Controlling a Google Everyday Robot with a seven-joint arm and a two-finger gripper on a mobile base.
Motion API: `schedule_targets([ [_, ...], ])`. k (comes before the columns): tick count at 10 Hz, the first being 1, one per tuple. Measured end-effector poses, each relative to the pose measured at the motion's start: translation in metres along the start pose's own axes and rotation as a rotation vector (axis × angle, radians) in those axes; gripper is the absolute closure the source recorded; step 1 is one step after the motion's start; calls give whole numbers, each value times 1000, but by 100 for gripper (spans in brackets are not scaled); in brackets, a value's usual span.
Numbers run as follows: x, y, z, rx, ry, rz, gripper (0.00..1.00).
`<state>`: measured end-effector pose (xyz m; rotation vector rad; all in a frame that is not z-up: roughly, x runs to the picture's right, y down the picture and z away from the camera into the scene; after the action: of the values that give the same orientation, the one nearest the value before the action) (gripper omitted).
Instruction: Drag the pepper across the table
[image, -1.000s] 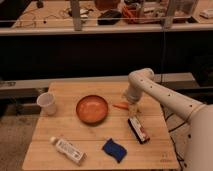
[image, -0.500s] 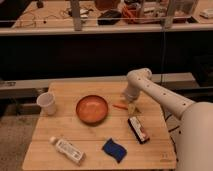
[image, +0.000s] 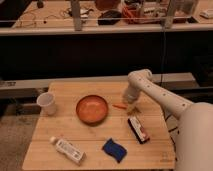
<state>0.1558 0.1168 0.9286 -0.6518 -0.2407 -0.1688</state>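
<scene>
A small thin orange-red pepper (image: 119, 106) lies on the wooden table (image: 70, 130), just right of the orange bowl (image: 92, 109). My gripper (image: 129, 104) hangs from the white arm and is down at the table, right at the pepper's right end. Whether it touches the pepper is hidden by the gripper body.
A white cup (image: 46, 103) stands at the table's left edge. A white bottle (image: 68, 149) lies at the front left. A blue sponge (image: 114, 149) lies at the front middle. A dark snack packet (image: 138, 129) lies front right, below my gripper.
The arm has shifted slightly and the gripper has settled lower by the pepper. The pepper and other objects stay where they were.
</scene>
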Motion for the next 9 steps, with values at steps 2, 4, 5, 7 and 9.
schedule_targets([
  [2,-1,0,6,-13,8,1,36],
  [4,0,0,10,-21,14,6,46],
  [5,0,1,11,-25,16,7,52],
  [7,1,2,11,-25,17,12,53],
  [9,1,2,12,-26,19,11,60],
])
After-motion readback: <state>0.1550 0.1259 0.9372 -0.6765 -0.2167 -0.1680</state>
